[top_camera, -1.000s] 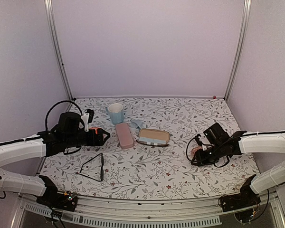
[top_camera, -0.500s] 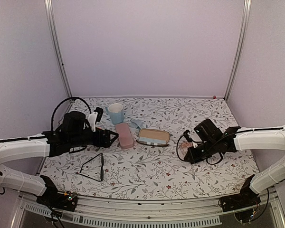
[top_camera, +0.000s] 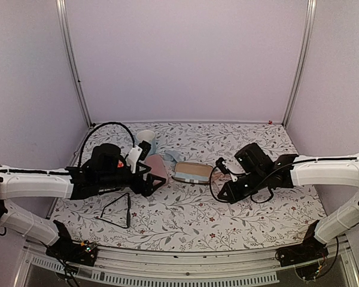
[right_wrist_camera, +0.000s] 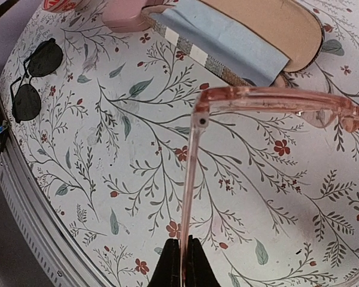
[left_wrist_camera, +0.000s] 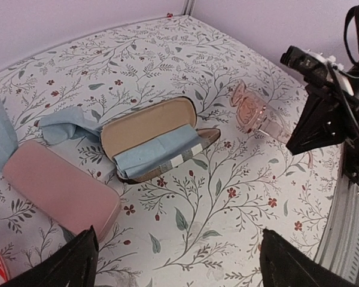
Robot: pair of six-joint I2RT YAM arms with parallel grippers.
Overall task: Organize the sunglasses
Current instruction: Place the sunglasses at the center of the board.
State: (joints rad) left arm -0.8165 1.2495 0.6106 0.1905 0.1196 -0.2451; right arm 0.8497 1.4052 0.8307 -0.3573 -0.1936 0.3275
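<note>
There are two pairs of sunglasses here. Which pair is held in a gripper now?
The pale pink translucent pair: the right gripper has its jaws shut on one temple. The black wire-framed pair lies free on the table.

**A:** Any brand, number or label legible here?

**B:** Nothing I can read in any of the three views.

**A:** What about the red patch (top_camera: 115, 162) on the left arm (top_camera: 36, 182)?

**B:** From overhead it is only a spot of colour. It is too small to tell whether it carries lettering.

**A:** And the open case (left_wrist_camera: 146, 128)?

**B:** Its edge has a checked band, which is pattern, not writing. The tabletop (left_wrist_camera: 239, 155) is printed with leaves and small red flowers, again not characters.
</note>
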